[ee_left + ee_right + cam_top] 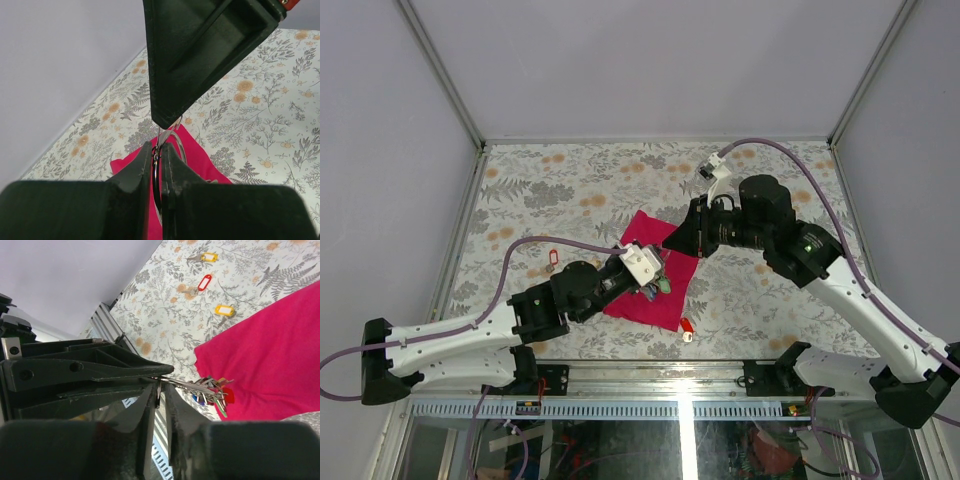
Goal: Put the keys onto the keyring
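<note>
At the far left of the top view, one red-tagged key (552,260) lies alone on the flowered table (570,190), well apart from the magenta cloth (655,300). The right wrist view shows that key in a loose row with two yellow-tagged keys (209,257), the second one (225,310) lying nearest the cloth. That makes three tagged keys on bare table. Their label windows are too small to read.

Toward the middle, the left gripper (157,152) is clenched on the thin silver wire of the keyring (209,389). The ring is held up above the cloth, and its bunch hangs to one side. The bunch has several metal keys plus red, blue and green tags, too jumbled to count.

One red-headed key (687,327) lies on the table just beside the cloth's near edge.

From the right, the right gripper (159,392) meets the left one tip to tip at the ring. Its jaws stand narrowly apart around a thin bit of metal. Whether they actually pinch it cannot be told.

No brand or writing can be read anywhere.
</note>
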{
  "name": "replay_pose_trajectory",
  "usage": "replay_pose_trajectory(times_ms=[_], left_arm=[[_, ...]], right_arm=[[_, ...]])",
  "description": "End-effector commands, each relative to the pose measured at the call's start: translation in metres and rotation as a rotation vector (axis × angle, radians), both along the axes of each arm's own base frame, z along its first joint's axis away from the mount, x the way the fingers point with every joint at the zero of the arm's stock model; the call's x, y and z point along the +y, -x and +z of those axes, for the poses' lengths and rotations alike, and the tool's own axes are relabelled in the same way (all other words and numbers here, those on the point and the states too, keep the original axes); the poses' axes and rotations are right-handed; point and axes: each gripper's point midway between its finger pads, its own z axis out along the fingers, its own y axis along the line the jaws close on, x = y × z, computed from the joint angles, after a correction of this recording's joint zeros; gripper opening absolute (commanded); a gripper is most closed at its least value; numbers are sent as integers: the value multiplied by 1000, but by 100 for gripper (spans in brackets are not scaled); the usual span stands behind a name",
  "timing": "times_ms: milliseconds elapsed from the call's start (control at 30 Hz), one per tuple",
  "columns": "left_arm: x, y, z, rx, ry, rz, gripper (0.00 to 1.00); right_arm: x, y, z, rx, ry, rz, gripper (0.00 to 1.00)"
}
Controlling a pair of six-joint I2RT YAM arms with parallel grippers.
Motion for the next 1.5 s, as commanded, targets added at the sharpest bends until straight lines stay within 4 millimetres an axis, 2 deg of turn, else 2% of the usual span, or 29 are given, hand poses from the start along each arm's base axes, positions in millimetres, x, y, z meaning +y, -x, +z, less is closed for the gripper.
replay_pose_trajectory(times_ms=[0,67,133,233,300,400,967,1400,1467], left_arm=[[0,-1,37,-36,102,16,0],[1,-1,38,-35,104,15,1],[1,0,38,-36,103,11,6],[2,2,38,-43,104,-4,30],[1,5,39,-57,109,-24,36],[1,10,42,-94,108,-61,38],[-1,16,34,-245,-13,-131,37],[-2,16,35,-260,-27,-137,21],[-2,15,34,-257,-26,-135,14]], right_arm=[[10,1,14,-23,-56,40,11],[11,2,16,-25,-61,48,1],[12,3,20,-30,-68,54,0],[12,5,27,-40,-81,59,0],[11,6,30,-42,-86,64,0],[11,9,34,-41,-93,76,0],[10,18,46,-43,-116,103,0],[11,20,46,-33,-119,111,0],[11,20,45,-29,-120,112,0]])
